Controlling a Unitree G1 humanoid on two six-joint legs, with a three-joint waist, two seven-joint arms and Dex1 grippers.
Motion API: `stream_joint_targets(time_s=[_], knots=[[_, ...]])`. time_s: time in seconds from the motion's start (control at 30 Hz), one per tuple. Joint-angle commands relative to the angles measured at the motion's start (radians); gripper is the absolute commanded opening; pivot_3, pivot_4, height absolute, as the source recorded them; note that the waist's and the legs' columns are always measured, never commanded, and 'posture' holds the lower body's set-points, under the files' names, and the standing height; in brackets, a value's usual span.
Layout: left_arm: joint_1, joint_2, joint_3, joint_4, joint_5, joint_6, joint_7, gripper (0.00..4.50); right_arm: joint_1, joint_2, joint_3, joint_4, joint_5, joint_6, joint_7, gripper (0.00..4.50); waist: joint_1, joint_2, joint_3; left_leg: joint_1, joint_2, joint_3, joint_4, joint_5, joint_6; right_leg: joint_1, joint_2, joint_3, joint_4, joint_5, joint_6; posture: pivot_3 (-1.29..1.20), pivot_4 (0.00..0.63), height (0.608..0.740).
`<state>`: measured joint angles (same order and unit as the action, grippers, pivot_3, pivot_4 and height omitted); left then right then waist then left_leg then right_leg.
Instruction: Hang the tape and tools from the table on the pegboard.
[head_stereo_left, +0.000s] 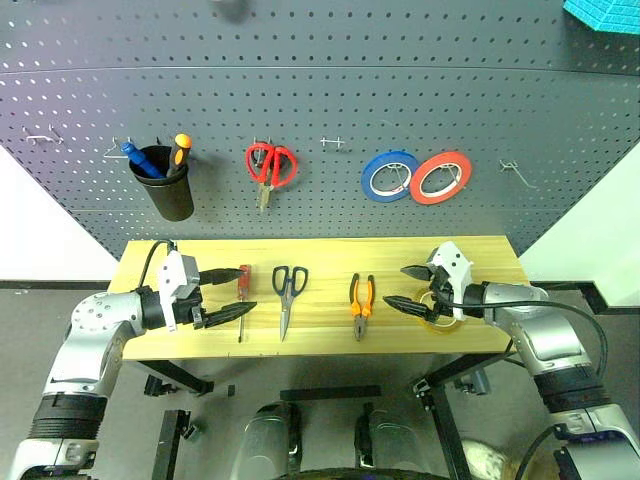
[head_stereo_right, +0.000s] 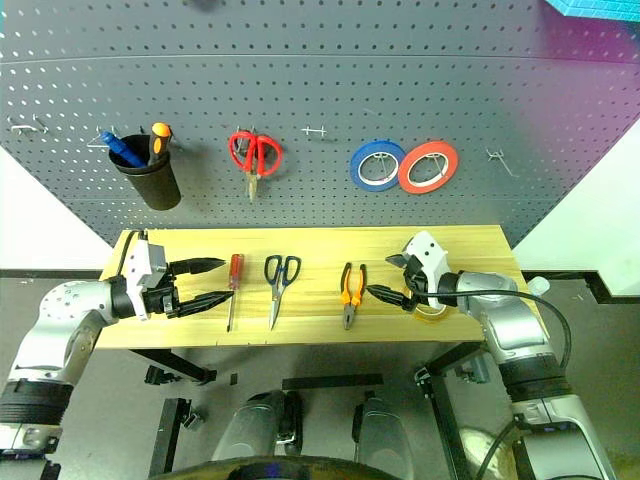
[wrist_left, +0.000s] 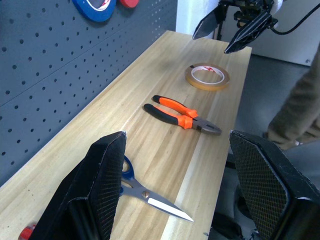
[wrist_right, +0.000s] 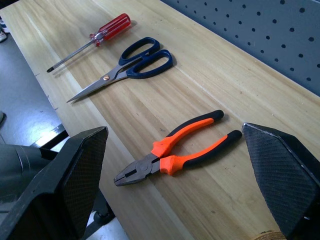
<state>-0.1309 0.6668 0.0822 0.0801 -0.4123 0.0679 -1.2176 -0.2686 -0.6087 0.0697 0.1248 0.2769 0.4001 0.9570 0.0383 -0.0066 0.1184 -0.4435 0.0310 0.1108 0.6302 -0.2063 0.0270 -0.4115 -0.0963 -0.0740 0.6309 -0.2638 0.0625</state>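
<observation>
Before the pegboard (head_stereo_left: 320, 110), the table (head_stereo_left: 320, 247) bears the tape (head_stereo_left: 440, 305) at four o'clock, under the spread right gripper (head_stereo_left: 408, 287); the left gripper (head_stereo_left: 236, 291), spread, hovers beside the screwdriver (head_stereo_left: 243, 285) at eight.

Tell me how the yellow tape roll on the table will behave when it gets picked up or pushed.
The tape roll lies flat on the table, so it probably slides rather than rolls. It is a thin ring with an open centre, so it is likely light. Its low edge gives fingers little to catch, so a pinch may slip.
</observation>
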Motion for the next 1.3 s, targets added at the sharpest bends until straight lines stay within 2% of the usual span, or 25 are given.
stream_joint_targets(time_s=[0.03, 0.53, 0.8, 0.9, 0.97, 1.03, 1.13, 1.23, 1.3], knots=[[-0.014, 0.0, 0.003, -0.007, 0.0, -0.019, -0.002, 3.43, 0.008, -0.019, -0.023, -0.03, 0.0, 0.002, -0.003, 4.5, 0.001, 0.0, 0.0, 0.0, 0.0, 0.0, 0.0, 0.0, 0.0, 0.0, 0.0, 0.0, 0.0, 0.0, 0.0, 0.1, 0.073, 0.74], [-0.014, 0.002, 0.007, -0.035, -0.038, 0.024, -0.017, 3.43, 0.056, -0.071, -0.012, 0.036, -0.083, 0.02, -0.036, 4.5, -0.002, 0.0, 0.0, 0.0, 0.0, 0.0, 0.001, 0.0, 0.0, 0.002, 0.0, 0.0, 0.0, 0.0, 0.0, 0.08, 0.086, 0.74], [0.057, 0.017, -0.092, 0.058, 0.123, -0.14, -0.035, 3.43, 0.023, -0.051, -0.013, 0.079, -0.111, 0.07, -0.086, 4.5, -0.003, 0.001, 0.0, 0.0, 0.0, 0.0, 0.001, 0.0, 0.0, 0.0, 0.0, 0.0, 0.0, 0.0, 0.0, 0.06, 0.105, 0.74], [-0.298, -0.087, -0.212, 0.204, 0.204, 0.029, 0.016, 3.43, 0.01, -0.041, -0.012, 0.081, -0.112, 0.089, -0.103, 4.5, 0.017, 0.003, 0.002, 0.0, 0.0, -0.002, 0.003, 0.0, 0.0, 0.002, -0.001, -0.005, 0.001, 0.0, 0.0, 0.05, 0.108, 0.74], [-0.413, -0.144, -0.251, 0.277, 0.234, 0.054, 0.022, 3.43, 0.002, -0.035, -0.009, 0.08, -0.115, 0.096, -0.111, 4.5, 0.029, 0.004, 0.002, -0.005, 0.002, -0.003, 0.007, 0.0, 0.0, 0.002, -0.002, -0.012, 0.002, 0.002, -0.002, 0.04, 0.108, 0.74], [-0.46, -0.174, -0.281, 0.322, 0.263, 0.034, 0.021, 3.43, -0.003, -0.031, -0.008, 0.081, -0.117, 0.096, -0.114, 4.5, 0.016, 0.007, -0.001, -0.007, 0.002, -0.004, 0.016, -0.001, 0.002, 0.004, -0.001, -0.013, 0.002, 0.004, 0.001, 0.03, 0.11, 0.74], [-0.513, -0.218, -0.301, 0.376, 0.29, 0.023, 0.051, 3.43, -0.005, -0.027, -0.009, 0.074, -0.122, 0.083, -0.124, 4.5, -0.023, 0.008, -0.001, -0.006, 0.001, 0.004, 0.017, -0.005, 0.014, 0.009, -0.003, -0.01, 0.0, 0.003, 0.002, 0.02, 0.111, 0.74], [-0.529, -0.247, -0.308, 0.382, 0.269, 0.029, 0.013, 3.43, 0.001, -0.026, -0.009, 0.055, -0.117, 0.085, -0.123, 4.5, -0.033, 0.005, 0.002, -0.009, 0.001, 0.007, 0.017, -0.005, 0.016, 0.005, -0.001, -0.01, 0.002, 0.006, 0.013, 0.01, 0.112, 0.74], [-0.521, -0.246, -0.332, 0.368, 0.282, 0.038, -0.015, 3.43, 0.003, -0.029, -0.005, 0.056, -0.122, 0.087, -0.125, 4.5, -0.034, 0.005, 0.003, -0.011, 0.002, 0.006, 0.018, -0.005, 0.016, 0.003, 0.0, -0.011, 0.004, 0.006, 0.015, 0.0, 0.113, 0.74]])
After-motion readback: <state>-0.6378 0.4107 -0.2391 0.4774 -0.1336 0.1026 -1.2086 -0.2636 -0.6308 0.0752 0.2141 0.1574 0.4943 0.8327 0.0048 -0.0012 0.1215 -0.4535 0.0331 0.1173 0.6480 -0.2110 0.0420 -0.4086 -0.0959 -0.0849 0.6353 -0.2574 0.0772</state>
